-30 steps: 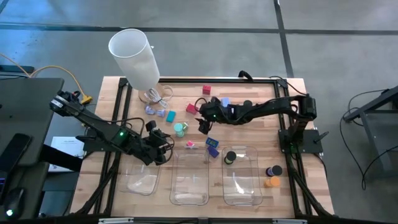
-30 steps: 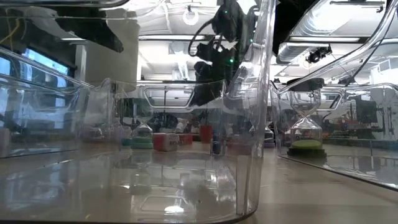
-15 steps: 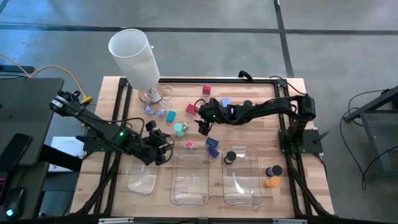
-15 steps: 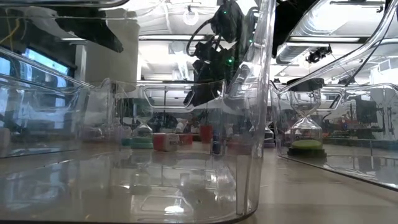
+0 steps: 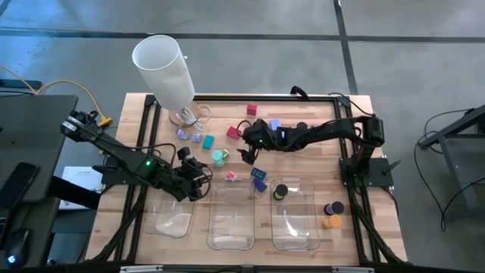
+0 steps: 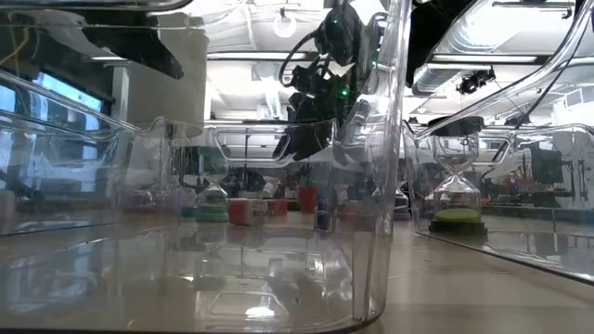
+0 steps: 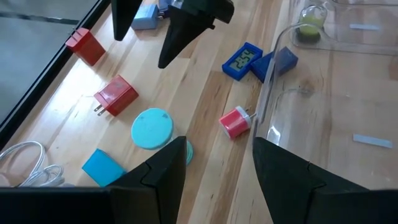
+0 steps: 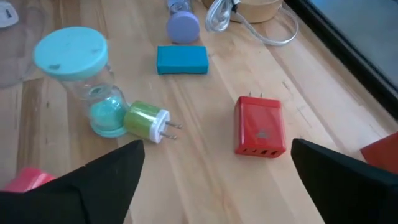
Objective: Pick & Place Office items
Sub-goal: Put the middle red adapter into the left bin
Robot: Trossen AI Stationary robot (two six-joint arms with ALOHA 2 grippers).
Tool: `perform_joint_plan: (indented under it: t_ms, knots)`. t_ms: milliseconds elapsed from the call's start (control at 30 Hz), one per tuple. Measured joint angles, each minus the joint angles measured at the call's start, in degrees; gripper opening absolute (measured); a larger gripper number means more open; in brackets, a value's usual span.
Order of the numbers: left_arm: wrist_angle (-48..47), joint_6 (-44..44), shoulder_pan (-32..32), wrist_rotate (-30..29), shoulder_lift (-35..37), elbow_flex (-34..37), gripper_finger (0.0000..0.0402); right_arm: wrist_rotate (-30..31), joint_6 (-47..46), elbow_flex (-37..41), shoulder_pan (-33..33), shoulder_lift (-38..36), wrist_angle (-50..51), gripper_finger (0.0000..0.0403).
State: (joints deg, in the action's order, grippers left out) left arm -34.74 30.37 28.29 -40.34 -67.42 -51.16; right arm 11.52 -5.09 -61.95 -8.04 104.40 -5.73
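The office items lie loose on the wooden table (image 5: 303,163). They include a red charger (image 8: 260,126), a green plug (image 8: 149,122), a teal hourglass (image 8: 81,74), a teal block (image 8: 181,60) and a purple cap (image 8: 183,26). My right gripper (image 8: 217,186) hovers wide open just short of the charger and plug, in the table's middle (image 5: 246,155). My left gripper (image 7: 217,171) is open above the near left (image 5: 198,176), short of a small red plug (image 7: 235,121) that lies against the middle tray's wall. A blue clock (image 7: 242,60) and a blue block (image 7: 277,62) lie beyond the red plug.
Three clear trays (image 5: 231,220) line the near edge, and the right one holds a green hourglass (image 5: 280,191). A tall white cylinder (image 5: 163,68) stands at the far left beside a coiled cable (image 5: 189,115). Purple and orange caps (image 5: 331,214) sit near the right arm's base.
My right gripper has spread its fingers wider while staying in place above the middle of the table. The items have not moved.
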Motion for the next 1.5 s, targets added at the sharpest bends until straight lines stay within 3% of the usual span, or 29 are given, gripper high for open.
perform_joint_plan:
  t_ms: [300, 533, 833, 1100, 1500]
  knots:
    - [0.0, 0.0, 0.0, 0.0, 0.0, 0.0, 0.0177, 0.6, -0.7, 0.1, 0.0, 4.4, -4.3, 0.0379]
    - [-0.1, 0.0, 0.0, 0.0, 0.0, 0.0, 0.0177, 6.7, 1.4, 0.1, -1.0, 8.5, -9.3, 0.0370]
    - [-0.4, 0.0, 0.0, 0.0, 0.0, 0.0, 0.0177, 5.5, 1.8, 0.0, -3.6, 10.6, -13.1, 0.0368]
    - [-0.4, 0.0, 0.0, 0.0, 0.0, 0.0, 0.0177, -1.3, -0.7, 0.0, -6.0, 10.6, -14.3, 0.0368]
    - [-0.4, 0.0, 0.0, 0.0, 0.0, 0.0, 0.0177, -1.1, 0.0, 0.0, -6.2, 10.6, -16.5, 0.0368]
